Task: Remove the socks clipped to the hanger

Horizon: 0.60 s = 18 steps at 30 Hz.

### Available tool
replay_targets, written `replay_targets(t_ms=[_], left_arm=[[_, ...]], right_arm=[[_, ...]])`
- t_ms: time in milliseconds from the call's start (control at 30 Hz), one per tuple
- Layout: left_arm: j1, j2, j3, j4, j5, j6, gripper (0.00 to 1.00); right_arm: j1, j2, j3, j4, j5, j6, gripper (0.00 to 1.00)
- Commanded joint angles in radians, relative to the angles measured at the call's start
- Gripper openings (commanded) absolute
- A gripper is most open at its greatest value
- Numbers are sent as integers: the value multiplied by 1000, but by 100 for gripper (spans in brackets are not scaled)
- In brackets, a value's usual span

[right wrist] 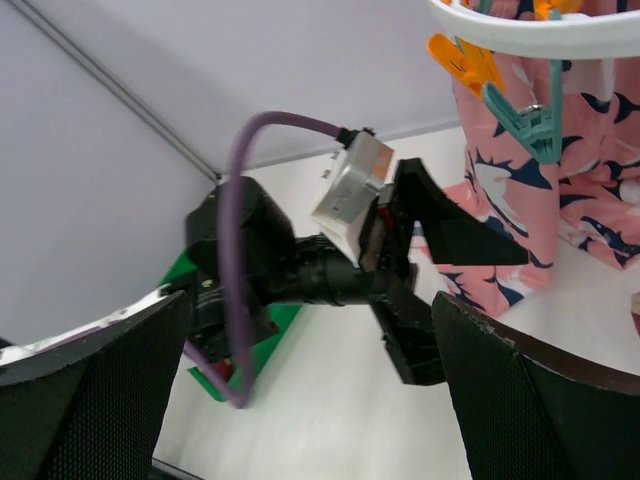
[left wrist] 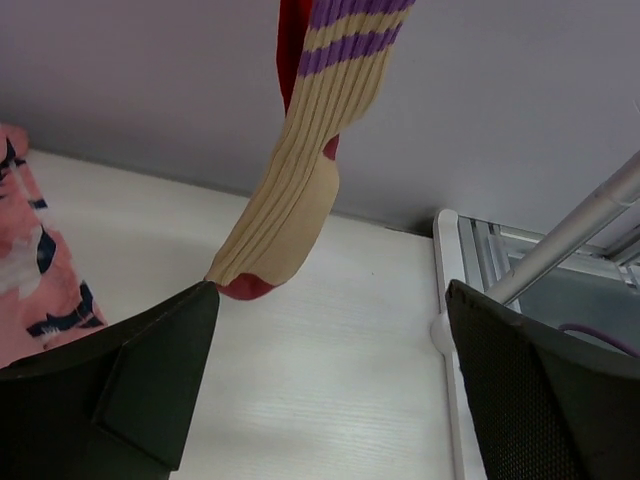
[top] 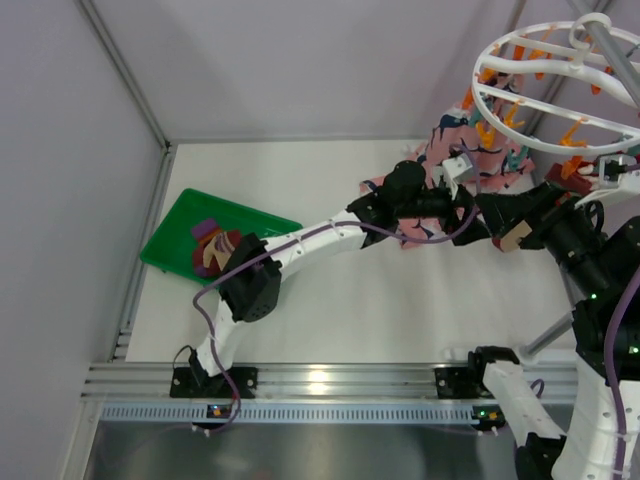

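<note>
- L gripper (left wrist: 332, 290): jaws wide, nothing held. Tan sock (left wrist: 290, 200) w/ purple stripes hangs just above, red toe right at one fingertip (left wrist: 190, 320).
- R gripper (right wrist: 310, 300): jaws wide, empty. Hanger (right wrist: 530, 35) up-right of it, pink cloth (right wrist: 520, 200) hanging under.

The left arm (top: 300, 245) is stretching diagonally forward and to the right from its base, elbow bent low and wrist levelled. The left gripper (top: 478, 215) is pointing rightward, its dark fingers (left wrist: 130, 370) standing wide apart. The right arm (top: 600, 290) is rising at the far right and folding back to the left. The right gripper (top: 515, 228) is facing the left one at close range, its own fingers (right wrist: 100, 390) likewise spread wide.
</note>
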Motion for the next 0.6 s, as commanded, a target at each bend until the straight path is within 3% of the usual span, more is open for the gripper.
replay_targets(t_ms=[0, 167, 300, 433, 467, 567], left_arm=[[1, 90, 100, 103, 96, 52, 99], [-16, 257, 264, 142, 5, 82, 99], [-32, 386, 321, 306, -85, 80, 99], [-32, 546, 534, 321, 121, -38, 99], [-35, 586, 548, 346, 237, -71, 99], [-51, 597, 538, 383, 333, -106, 91]], right_arm=[[14, -18, 44, 14, -46, 36, 100], [14, -27, 60, 41, -88, 78, 99], [14, -24, 70, 41, -95, 79, 100], [14, -27, 69, 27, -98, 67, 100], [16, -29, 69, 27, -97, 66, 99], [19, -32, 60, 30, -95, 64, 99]])
